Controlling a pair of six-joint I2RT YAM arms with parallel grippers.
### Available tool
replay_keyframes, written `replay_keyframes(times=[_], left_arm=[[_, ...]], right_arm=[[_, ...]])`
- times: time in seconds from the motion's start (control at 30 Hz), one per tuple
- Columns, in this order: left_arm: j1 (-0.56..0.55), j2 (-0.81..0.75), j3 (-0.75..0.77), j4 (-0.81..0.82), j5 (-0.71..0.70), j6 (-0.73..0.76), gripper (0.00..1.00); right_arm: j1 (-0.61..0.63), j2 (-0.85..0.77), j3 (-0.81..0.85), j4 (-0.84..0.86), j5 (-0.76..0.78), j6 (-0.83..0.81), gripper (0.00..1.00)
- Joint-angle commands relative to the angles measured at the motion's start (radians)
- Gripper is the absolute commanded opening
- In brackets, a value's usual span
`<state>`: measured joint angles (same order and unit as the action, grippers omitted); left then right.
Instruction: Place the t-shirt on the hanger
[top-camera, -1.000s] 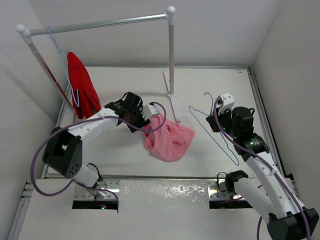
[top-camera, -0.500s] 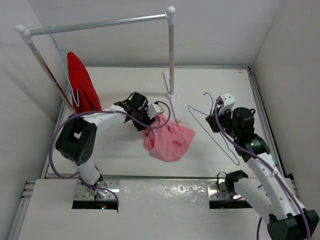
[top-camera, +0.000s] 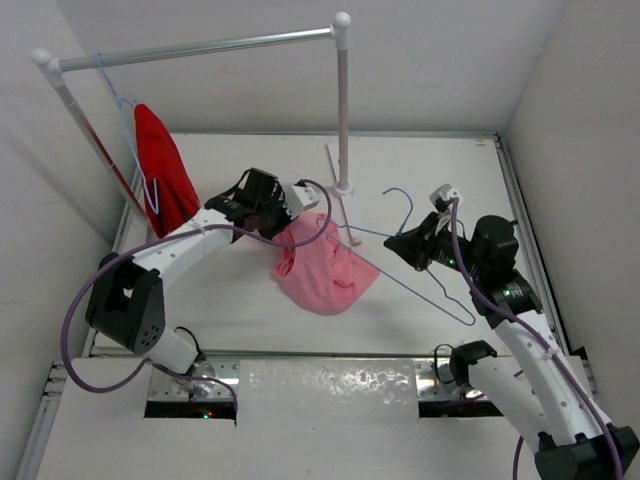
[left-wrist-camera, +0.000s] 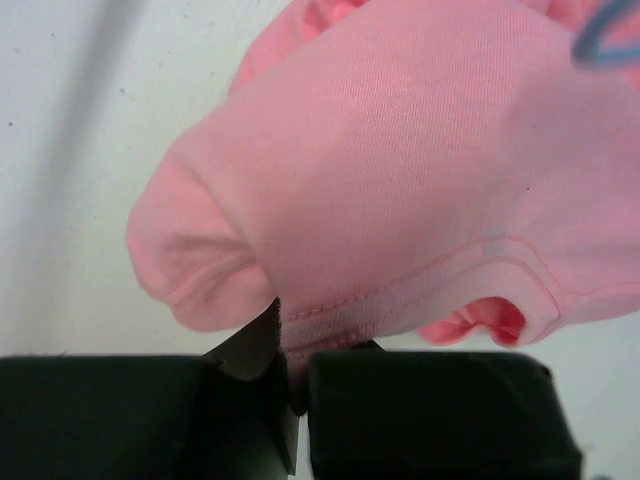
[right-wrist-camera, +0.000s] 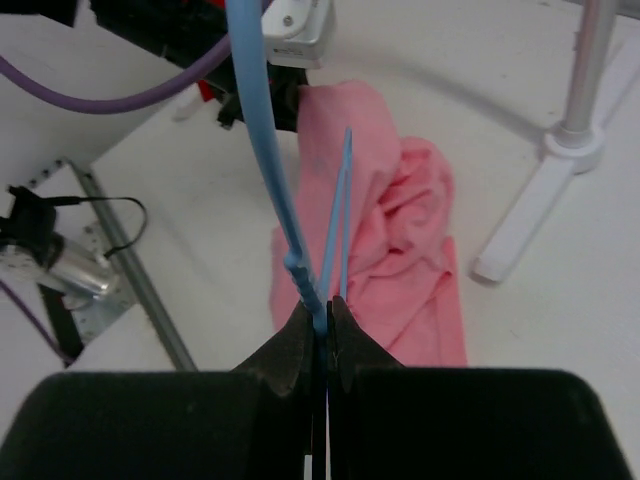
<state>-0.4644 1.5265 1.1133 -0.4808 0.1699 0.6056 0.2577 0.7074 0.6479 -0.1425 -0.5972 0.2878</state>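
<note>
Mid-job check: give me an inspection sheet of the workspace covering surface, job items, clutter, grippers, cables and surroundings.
Surface: white table, no spills or marks seen.
Job's things: pink t-shirt crumpled at mid-table, not on the hanger yet; light-blue hanger held above the table, its far end reaching over the shirt.
Clutter: red garment hanging at the left end of the garment rack.
Grippers: left gripper, jaws shut on the shirt's hem; right gripper, jaws shut on the hanger wire.
Cables: purple cable looping along the left arm, close to the shirt; another runs along the right arm.
Surroundings: plain white walls; nothing else seen.
</note>
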Motion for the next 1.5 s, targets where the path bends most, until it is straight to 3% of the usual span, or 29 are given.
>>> replay_keyframes(times=[0.0,0.17,0.37,0.6,0.83,0.97,1.17,1.43,1.47], left_arm=[[0.004,-0.022,0.028,-0.021,0.017,0.016,0.00],[0.004,0.018,0.071,-0.051,0.029,-0.007,0.00],[0.004,0.040,0.088,-0.062,0.029,-0.020,0.00],[0.004,0.035,0.080,-0.064,0.016,-0.017,0.00],[0.004,0.049,0.082,-0.058,-0.003,-0.013,0.03],[0.006,0.060,0.082,-0.048,-0.012,-0.004,0.14],[0.010,0.087,0.095,0.010,-0.012,-0.038,0.33],[0.020,0.038,0.077,0.142,0.011,-0.121,0.39],[0.020,0.043,0.080,0.131,0.007,-0.115,0.32]], right_arm=[[0.008,0.007,-0.017,0.145,-0.131,0.118,0.00],[0.057,0.055,-0.094,0.384,-0.213,0.247,0.00],[0.204,0.158,-0.090,0.363,-0.133,0.183,0.00],[0.218,0.273,-0.108,0.509,0.012,0.185,0.00],[0.218,0.366,-0.054,0.468,0.183,0.128,0.00],[0.222,0.391,-0.037,0.431,0.272,0.099,0.00],[0.222,0.417,-0.036,0.423,0.284,0.080,0.00],[0.222,0.461,-0.031,0.426,0.275,0.074,0.00],[0.224,0.466,-0.031,0.428,0.272,0.074,0.00]])
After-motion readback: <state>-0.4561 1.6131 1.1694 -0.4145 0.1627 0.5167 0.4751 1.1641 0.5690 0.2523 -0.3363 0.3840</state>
